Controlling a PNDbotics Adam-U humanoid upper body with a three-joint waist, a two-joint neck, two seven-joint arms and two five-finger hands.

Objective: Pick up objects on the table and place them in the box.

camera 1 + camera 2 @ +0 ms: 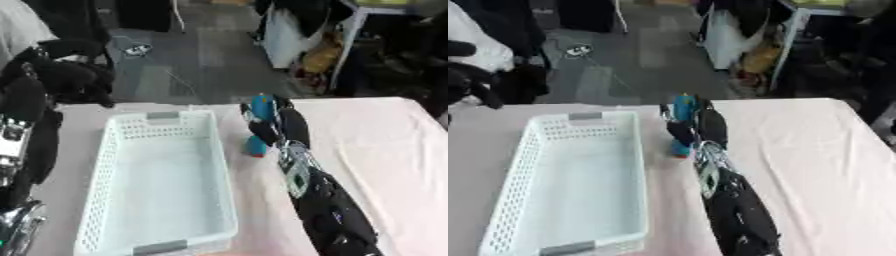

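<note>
A white perforated box [107, 165] lies lengthwise on the pink table [376, 135], and I see nothing inside it. Just right of the box's far right corner stands a tall blue object [261, 106] with a red base, upright on the table. My right hand [282, 125] reaches in from the lower right, its dark fingers curled round the object's middle, so only the blue top and the lower end [255, 148] show. My left hand [70, 75] hangs raised at the far left, beyond the box's far left corner, a blurred dark shape.
The table's far edge runs just behind the box and the blue object. Beyond it are grey floor, dark chairs and clutter. Bare pink tablecloth stretches right of my right arm [332, 215].
</note>
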